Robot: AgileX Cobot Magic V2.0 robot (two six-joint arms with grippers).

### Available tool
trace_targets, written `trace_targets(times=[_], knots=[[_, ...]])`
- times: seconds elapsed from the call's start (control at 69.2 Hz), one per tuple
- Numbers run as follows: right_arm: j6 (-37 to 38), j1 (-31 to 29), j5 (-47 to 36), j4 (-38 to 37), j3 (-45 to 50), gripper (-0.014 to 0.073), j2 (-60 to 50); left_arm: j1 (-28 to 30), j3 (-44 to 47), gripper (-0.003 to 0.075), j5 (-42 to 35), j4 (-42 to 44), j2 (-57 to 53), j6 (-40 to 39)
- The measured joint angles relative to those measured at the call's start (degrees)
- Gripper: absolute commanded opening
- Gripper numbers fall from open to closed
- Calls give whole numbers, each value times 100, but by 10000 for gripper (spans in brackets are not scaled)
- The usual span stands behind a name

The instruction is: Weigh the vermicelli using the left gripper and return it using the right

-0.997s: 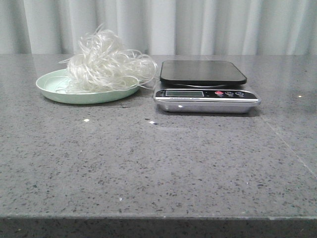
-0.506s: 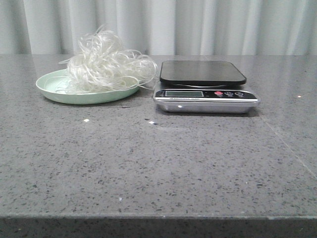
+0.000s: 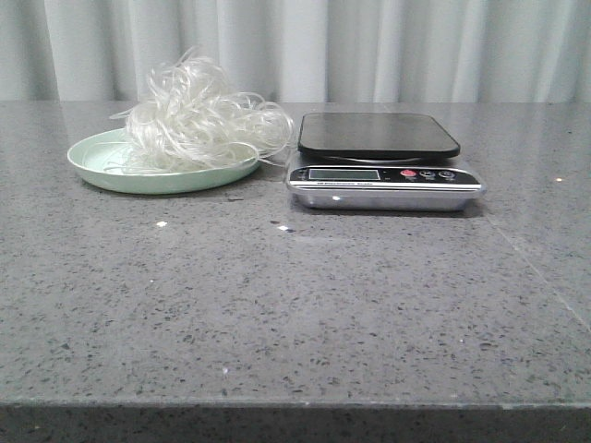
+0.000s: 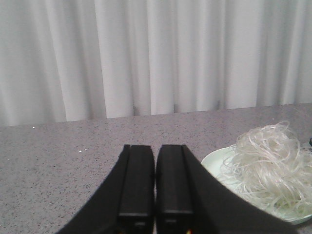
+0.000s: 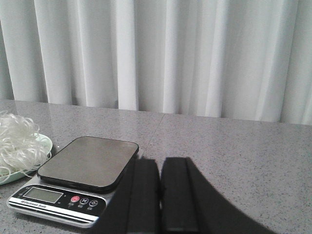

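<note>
The vermicelli (image 3: 199, 113), a fluffy whitish tangle, lies on a pale green plate (image 3: 102, 166) at the back left of the table. It also shows in the left wrist view (image 4: 268, 163) and at the edge of the right wrist view (image 5: 14, 141). A kitchen scale (image 3: 379, 138) with a black platform stands just right of the plate; its platform is bare, as the right wrist view (image 5: 87, 161) shows. My left gripper (image 4: 155, 148) is shut and empty, short of the plate. My right gripper (image 5: 161, 163) is shut and empty, beside the scale. Neither gripper shows in the front view.
The grey speckled table (image 3: 295, 305) runs to a front edge near the camera. A white curtain (image 3: 369, 46) hangs behind it. The scale's display and buttons (image 3: 420, 173) face the front.
</note>
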Motion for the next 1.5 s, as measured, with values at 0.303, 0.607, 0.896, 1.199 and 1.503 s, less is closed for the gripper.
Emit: trace_targets(times=[0.303, 0.607, 0.896, 1.199, 1.503], knots=[[0, 0, 0, 0, 0, 151, 0, 0, 12, 136, 0, 0, 0, 0], [0, 0, 0, 0, 0, 151, 0, 0, 38, 136, 95, 14, -144, 0], [0, 0, 0, 0, 0, 151, 0, 349, 790, 136, 750, 86, -1271, 0], [0, 0, -11, 0, 0, 151, 0, 689, 2009, 136, 696, 86, -2297, 0], [0, 0, -11, 0, 0, 151, 0, 698, 2024, 136, 688, 86, -2297, 0]])
